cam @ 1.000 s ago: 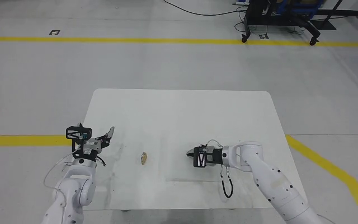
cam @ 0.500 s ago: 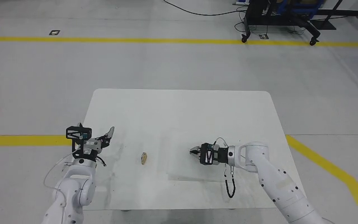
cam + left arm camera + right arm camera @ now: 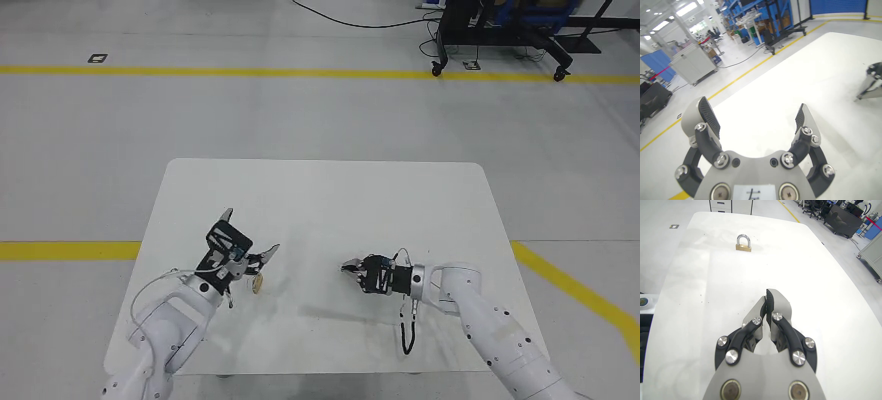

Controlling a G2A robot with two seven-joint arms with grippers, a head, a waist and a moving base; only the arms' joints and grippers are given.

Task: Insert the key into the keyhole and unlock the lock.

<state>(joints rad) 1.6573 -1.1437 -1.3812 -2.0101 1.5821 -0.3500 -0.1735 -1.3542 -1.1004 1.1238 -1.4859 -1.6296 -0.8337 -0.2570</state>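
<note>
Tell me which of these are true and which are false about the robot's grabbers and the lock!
1. The left gripper is open. True.
2. The right gripper is wide open. False: its fingers are shut together.
3. The padlock stands on the white table with its shackle pointing up. True.
4. The left gripper is holding the padlock. False: nothing sits between its fingers, and the padlock rests on the table by itself.
</note>
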